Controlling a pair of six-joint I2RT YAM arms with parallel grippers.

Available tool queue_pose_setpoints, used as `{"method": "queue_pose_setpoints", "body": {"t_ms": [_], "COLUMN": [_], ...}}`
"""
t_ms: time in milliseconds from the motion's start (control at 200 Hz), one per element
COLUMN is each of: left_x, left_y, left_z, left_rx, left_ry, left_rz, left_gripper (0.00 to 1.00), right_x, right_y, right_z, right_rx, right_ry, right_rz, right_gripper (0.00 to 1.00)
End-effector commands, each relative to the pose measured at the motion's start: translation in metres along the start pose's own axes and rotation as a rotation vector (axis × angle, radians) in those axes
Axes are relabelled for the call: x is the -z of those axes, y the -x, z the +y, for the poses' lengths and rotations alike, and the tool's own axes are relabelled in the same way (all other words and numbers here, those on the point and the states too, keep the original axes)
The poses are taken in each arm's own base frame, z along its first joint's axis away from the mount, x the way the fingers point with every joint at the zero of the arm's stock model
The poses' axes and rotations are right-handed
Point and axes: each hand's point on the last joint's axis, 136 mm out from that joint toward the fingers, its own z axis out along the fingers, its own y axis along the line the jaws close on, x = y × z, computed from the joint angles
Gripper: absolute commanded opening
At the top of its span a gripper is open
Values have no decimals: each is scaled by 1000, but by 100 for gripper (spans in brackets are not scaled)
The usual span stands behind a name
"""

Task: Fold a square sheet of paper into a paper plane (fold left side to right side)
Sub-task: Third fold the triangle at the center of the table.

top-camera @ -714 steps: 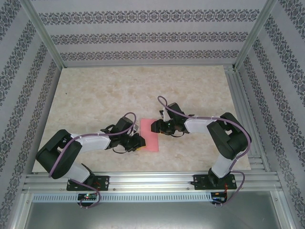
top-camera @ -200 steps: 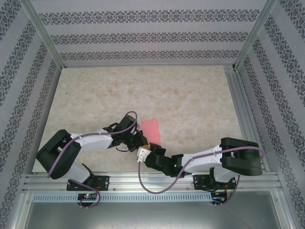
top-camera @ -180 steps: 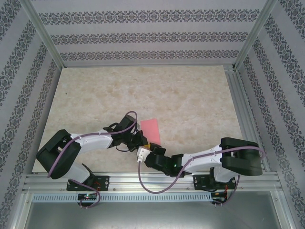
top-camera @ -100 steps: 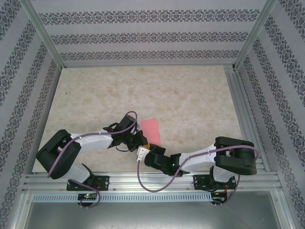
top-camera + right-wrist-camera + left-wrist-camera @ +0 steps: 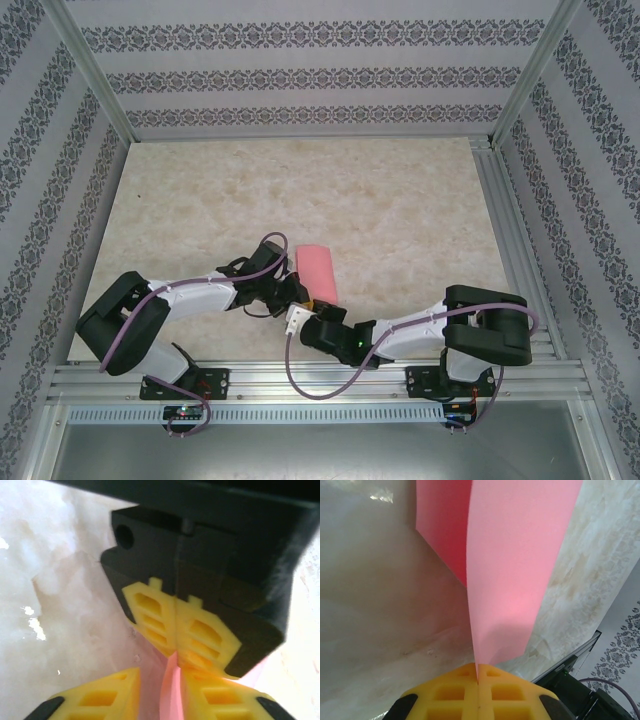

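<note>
The square sheet of paper (image 5: 318,268) lay on the table (image 5: 400,200), toward its near edge and about midway between the two arms. The left gripper (image 5: 300,294) met its near end from the left. The right gripper (image 5: 312,312) stood just before that one (closer to the bases), with the sheet's edge between its fingers.

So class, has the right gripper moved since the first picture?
Yes: the right gripper came toward the near rail, from beside the paper to its near end.

The left gripper (image 5: 300,294) and right gripper (image 5: 311,310) hid the near end of the square sheet of paper (image 5: 316,266) from me, and my left wrist view cut off its far end.
</note>
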Motion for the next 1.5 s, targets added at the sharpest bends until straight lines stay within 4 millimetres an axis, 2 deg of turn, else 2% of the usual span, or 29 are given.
{"method": "queue_pose_setpoints", "body": {"t_ms": [0,100,170,360,535,694,794,894,1039,1189,1329,1494], "left_x": [3,4,6,17,40,63,72,74,62,42,11,-18], "left_y": [-11,-12,-11,-9,2,18,32,45,62,79,87,96], "left_z": [-10,-12,-13,-19,-10,-4,-13,-31,-65,-84,-84,-68], "left_rx": [-22,-31,-36,-66,-67,-52,-68,-119,-180,-223,-239,-229], "left_ry": [-23,-27,-26,-25,0,-9,-37,-62,-127,-137,-106,-49], "left_rz": [49,48,46,25,-26,-79,-102,-108,-77,-45,14,46], "left_gripper": [0,3,11,34,57,66,65,56,37,29,23,19], "right_x": [-3,-2,-2,1,6,7,7,7,7,6,6,6], "right_y": [17,14,10,1,-6,-11,-11,-11,-12,-14,-13,-14], "right_z": [-22,-22,-20,-17,-16,-12,-10,-10,-10,-10,-9,-9], "right_rx": [-78,-74,-69,-78,-87,-82,-81,-82,-83,-79,-84,-89], "right_ry": [-80,-81,-73,-51,-35,-18,-11,-10,-18,-20,-17,-11], "right_rz": [-29,-20,-12,4,12,23,24,25,30,35,36,40], "right_gripper": [17,5,0,0,0,1,2,3,3,4,4,7]}}
